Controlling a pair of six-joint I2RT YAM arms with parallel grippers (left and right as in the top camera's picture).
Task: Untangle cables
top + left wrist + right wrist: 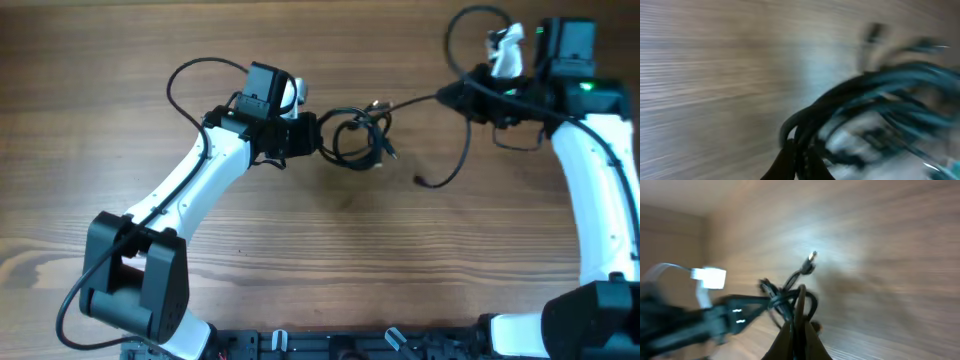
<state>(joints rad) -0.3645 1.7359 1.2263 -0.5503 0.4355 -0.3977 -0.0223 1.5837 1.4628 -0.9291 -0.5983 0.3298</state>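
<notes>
The cables (360, 135) are a tangle of thin black loops with small plug ends at the table's middle back. My left gripper (312, 135) is shut on the tangle's left loops; the blurred left wrist view shows the cords (840, 107) pinched between my fingers (801, 150). One strand (415, 102) runs taut from the tangle to my right gripper (452, 97), which is shut on it. In the right wrist view that strand (801, 297) rises from my fingers (799, 330) toward the knot. A loose end (425, 182) hangs in the air below the right gripper.
Wooden tabletop (330, 250) all round. The left arm (190, 190) crosses from the front left, the right arm (590, 170) stands along the right edge. A black rail (340, 345) lines the front edge.
</notes>
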